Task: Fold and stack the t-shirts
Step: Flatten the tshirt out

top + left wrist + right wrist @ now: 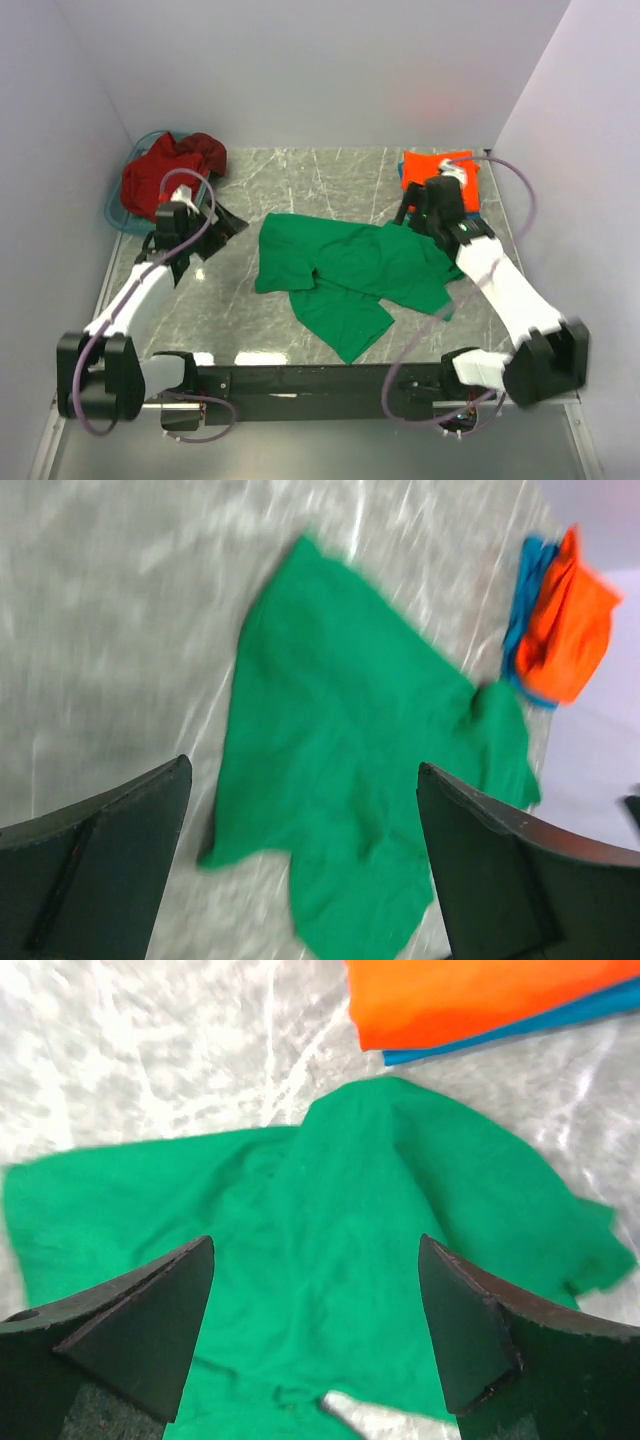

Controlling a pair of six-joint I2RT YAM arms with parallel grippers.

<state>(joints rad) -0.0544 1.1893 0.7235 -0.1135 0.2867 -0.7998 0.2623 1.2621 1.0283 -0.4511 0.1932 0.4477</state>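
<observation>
- Top view: the green t-shirt (345, 275) lay spread out but rumpled on the surface (300, 180). It was unfolded, with one sleeve trailing toward the near edge.
- Top view: the left end effector (222, 228) hung just off the green t-shirt's left edge. The right end effector (415, 222) hung over its far right corner. Neither appeared to grip cloth.
- Top view: the orange t-shirt (435, 170) sat folded just beyond the green t-shirt's far right corner. The dark red t-shirt (165, 175) was heaped, unfolded, in the light blue basket (112, 210), well to the left of and beyond the green t-shirt.
- Left wrist view (blurred): the left end effector stood wide apart with nothing between. The green t-shirt lay flat below and ahead of it. The blue t-shirt (525, 590) showed under the orange one, past the green t-shirt's far side.
- Right wrist view: the right end effector was spread apart and empty, directly above the green t-shirt. The orange-on-blue stack lay just beyond the shirt's edge; I could not tell whether they touched.
- Judgement: roughly half done. Orange and blue were folded and stacked. The green t-shirt was laid out but not yet folded, and the dark red t-shirt was untouched in the basket.
</observation>
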